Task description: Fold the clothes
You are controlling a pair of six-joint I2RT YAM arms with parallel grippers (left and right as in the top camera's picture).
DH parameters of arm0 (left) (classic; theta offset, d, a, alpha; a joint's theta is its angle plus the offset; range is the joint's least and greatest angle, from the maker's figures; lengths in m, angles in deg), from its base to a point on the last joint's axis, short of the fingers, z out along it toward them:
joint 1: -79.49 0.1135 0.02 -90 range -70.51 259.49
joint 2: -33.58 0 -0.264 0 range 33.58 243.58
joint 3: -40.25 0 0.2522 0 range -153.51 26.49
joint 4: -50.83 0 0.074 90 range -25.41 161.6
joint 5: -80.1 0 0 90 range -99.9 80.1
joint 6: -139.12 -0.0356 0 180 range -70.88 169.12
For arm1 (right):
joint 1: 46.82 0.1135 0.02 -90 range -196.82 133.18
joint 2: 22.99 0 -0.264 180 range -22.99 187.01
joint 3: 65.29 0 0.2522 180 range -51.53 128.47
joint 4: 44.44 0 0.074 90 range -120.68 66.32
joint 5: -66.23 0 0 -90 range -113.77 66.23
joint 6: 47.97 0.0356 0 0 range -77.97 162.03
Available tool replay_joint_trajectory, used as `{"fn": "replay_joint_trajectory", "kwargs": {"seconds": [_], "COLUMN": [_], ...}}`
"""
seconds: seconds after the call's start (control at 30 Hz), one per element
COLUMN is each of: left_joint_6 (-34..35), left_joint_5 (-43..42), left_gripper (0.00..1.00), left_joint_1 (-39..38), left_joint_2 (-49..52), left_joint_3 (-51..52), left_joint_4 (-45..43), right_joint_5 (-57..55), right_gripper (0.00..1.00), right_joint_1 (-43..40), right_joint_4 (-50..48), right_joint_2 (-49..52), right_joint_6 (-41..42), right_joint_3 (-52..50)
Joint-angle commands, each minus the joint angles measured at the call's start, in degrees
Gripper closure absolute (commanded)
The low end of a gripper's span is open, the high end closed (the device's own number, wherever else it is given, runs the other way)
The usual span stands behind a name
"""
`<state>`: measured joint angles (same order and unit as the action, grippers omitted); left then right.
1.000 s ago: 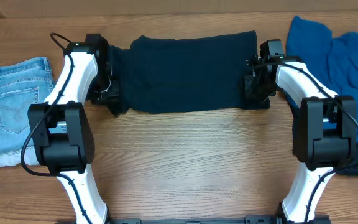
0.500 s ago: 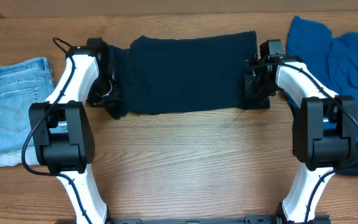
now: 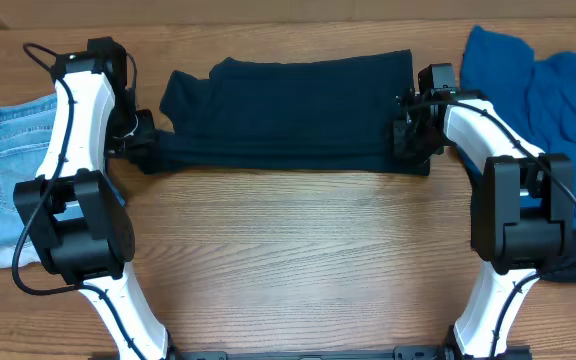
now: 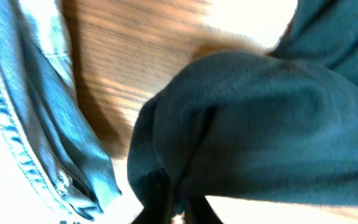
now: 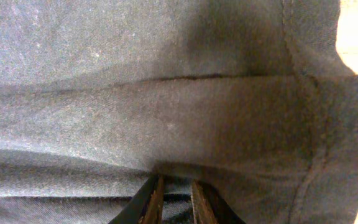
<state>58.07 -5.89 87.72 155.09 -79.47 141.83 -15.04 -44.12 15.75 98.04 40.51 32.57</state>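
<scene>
Wooden table (image 3: 298,260), left pincer (image 3: 142,152) pinching navy garment (image 3: 288,110), dragged leftward toward jeans (image 3: 18,170), right pincer (image 3: 408,148) pinching opposite edge.

The overhead camera looks straight down on the whole table (image 3: 298,260). Both wrist cameras sit very close to the dark garment (image 3: 288,110) that it also shows — the left at the garment's left end beside the jeans (image 4: 36,93), the right at its right end, frame filled with cloth.
</scene>
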Motion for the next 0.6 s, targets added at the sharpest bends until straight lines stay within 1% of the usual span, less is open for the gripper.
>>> {"fn": "replay_joint_trajectory", "kwargs": {"seconds": [0.0, 0.03, 0.07, 0.1, 0.13, 0.17, 0.2, 0.23, 0.27, 0.3, 0.37, 0.4, 0.47, 0.57], "left_joint_6": [-0.39, -0.39, -0.42, -0.42, -0.42, -0.39, -0.39, -0.39, -0.39, -0.37, -0.33, -0.35, -0.35, -0.35], "left_joint_5": [-2.6, -2.58, -2.56, -2.56, -2.56, -2.56, -2.56, -2.56, -2.56, -2.56, -2.58, -2.58, -2.58, -2.62], "left_gripper": [0.65, 0.52, 0.42, 0.39, 0.37, 0.37, 0.39, 0.43, 0.46, 0.46, 0.43, 0.43, 0.39, 0.39], "left_joint_1": [-0.42, -0.42, -0.42, -0.42, -0.42, -0.42, -0.42, -0.42, -0.42, -0.42, -0.42, -0.42, -0.42, -0.42], "left_joint_2": [-1.84, -1.84, -1.84, -1.84, -1.84, -1.84, -1.84, -1.84, -1.84, -1.84, -1.84, -1.84, -1.84, -1.84], "left_joint_3": [-1.29, -1.29, -1.29, -1.27, -1.25, -1.25, -1.25, -1.25, -1.25, -1.25, -1.25, -1.25, -1.25, -1.25], "left_joint_4": [3.67, 4.5, 5.18, 5.22, 5.2, 5.05, 4.9, 4.52, 3.65, 2.86, 1.29, 0.33, -1.6, -3.82], "right_joint_5": [-2.69, -2.69, -2.69, -2.69, -2.67, -2.67, -2.69, -2.71, -4.42, -5.25, -5.2, -5.22, -5.22, -5.22], "right_gripper": [0.79, 0.79, 0.79, 0.79, 0.72, 0.68, 0.67, 0.67, 0.67, 0.67, 0.67, 0.67, 0.66, 0.66], "right_joint_1": [-0.59, -0.59, -0.59, -0.59, -0.63, -0.63, -0.63, -0.83, -1.53, -2.32, -4.09, -5.18, -6.86, -7.06], "right_joint_4": [1.84, 1.73, 1.55, 1.42, 1.36, 1.22, 0.94, 0.42, 0.13, 0.48, 2.25, 4.24, 9.09, 11.76], "right_joint_2": [2.56, 2.56, 2.56, 2.56, 2.56, 2.56, 2.56, 2.56, 2.56, 2.56, 2.56, 2.56, 2.56, 2.56], "right_joint_6": [-0.02, 0.0, 0.0, 0.02, 0.22, 0.22, 0.22, 0.48, 3.48, 5.09, 6.6, 6.71, 6.71, 7.56], "right_joint_3": [-2.45, -2.45, -2.45, -2.45, -2.45, -2.45, -2.45, -2.45, -2.45, -2.45, -2.45, -2.47, -2.89, -4.59]}}
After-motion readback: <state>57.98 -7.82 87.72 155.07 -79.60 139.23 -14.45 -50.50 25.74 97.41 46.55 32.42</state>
